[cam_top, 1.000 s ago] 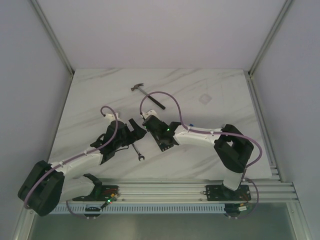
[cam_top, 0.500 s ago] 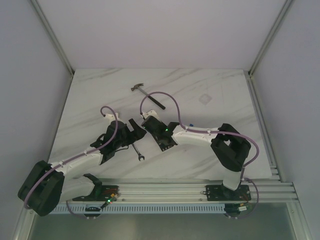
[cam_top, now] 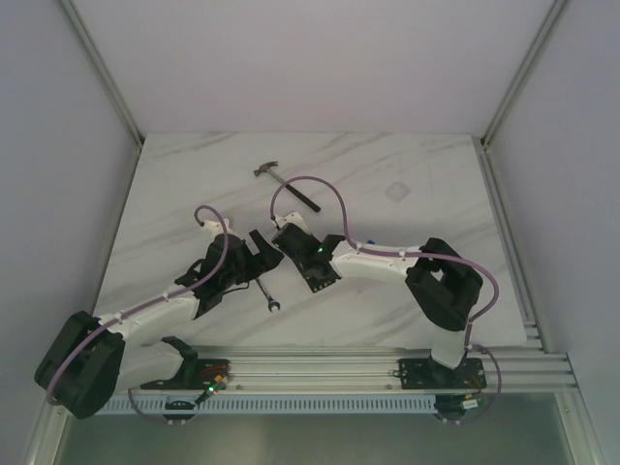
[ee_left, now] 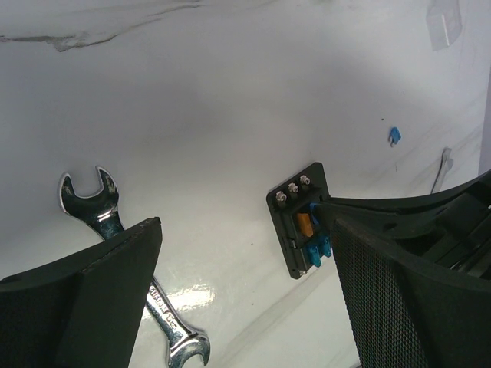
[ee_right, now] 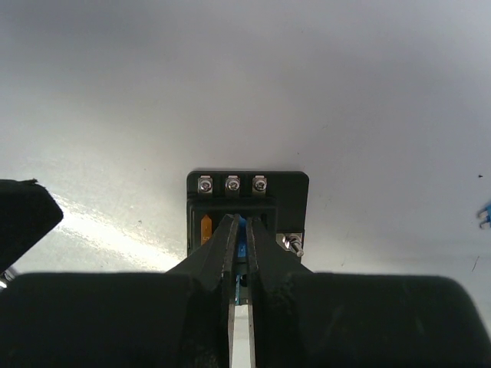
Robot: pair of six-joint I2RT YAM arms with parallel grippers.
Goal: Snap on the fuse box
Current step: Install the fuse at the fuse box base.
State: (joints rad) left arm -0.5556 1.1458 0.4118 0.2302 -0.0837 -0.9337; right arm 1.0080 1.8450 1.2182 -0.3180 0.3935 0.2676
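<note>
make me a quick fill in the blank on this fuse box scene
1. The left gripper is ___.
2. The fuse box shows ___ screws in a row.
3. The right gripper pinches a ___ fuse.
4. In the left wrist view, the wrench lies ___ of the fuse box.
Missing words: open; three; blue; left.

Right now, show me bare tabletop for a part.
Free: far left, between hammer and the table edge; far right, past the right arm. Crowded: centre, with left gripper, wrench, fuse box, and right gripper pinching its blue fuse.
</note>
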